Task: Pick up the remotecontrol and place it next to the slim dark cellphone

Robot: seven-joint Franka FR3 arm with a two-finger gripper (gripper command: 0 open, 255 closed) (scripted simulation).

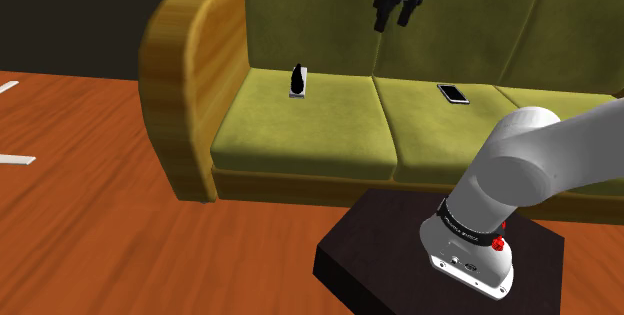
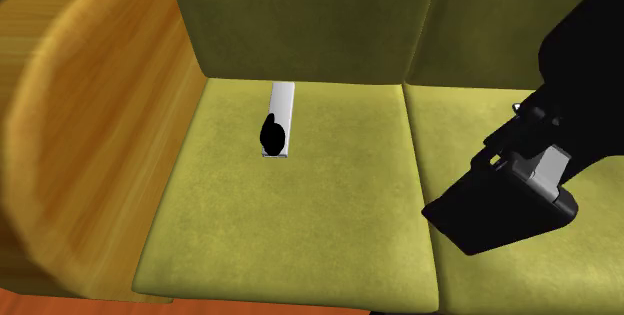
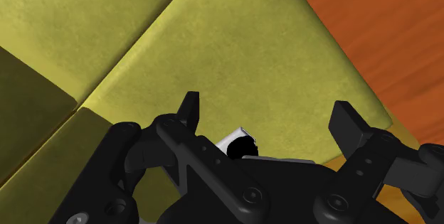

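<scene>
White arm [image 1: 540, 153] bends up from its base at the shoulder view's lower right and reaches away, black claw [image 1: 391, 21] hanging up high, tips pointing down, fingers [image 3: 186, 110] spread wide apart

Olive sofa [image 1: 300, 138] w/ wood arm: remote [image 1: 297, 82] on end cushion, phone [image 1: 453, 93] on next cushion.

From behind the stand [image 1: 385, 248] we face the sofa [image 1: 190, 83] from well off, while the second exterior view sits close above its armrest-end cushion [image 2: 300, 223] (the wrist view, high over the sofa, shares that cushion).
</scene>
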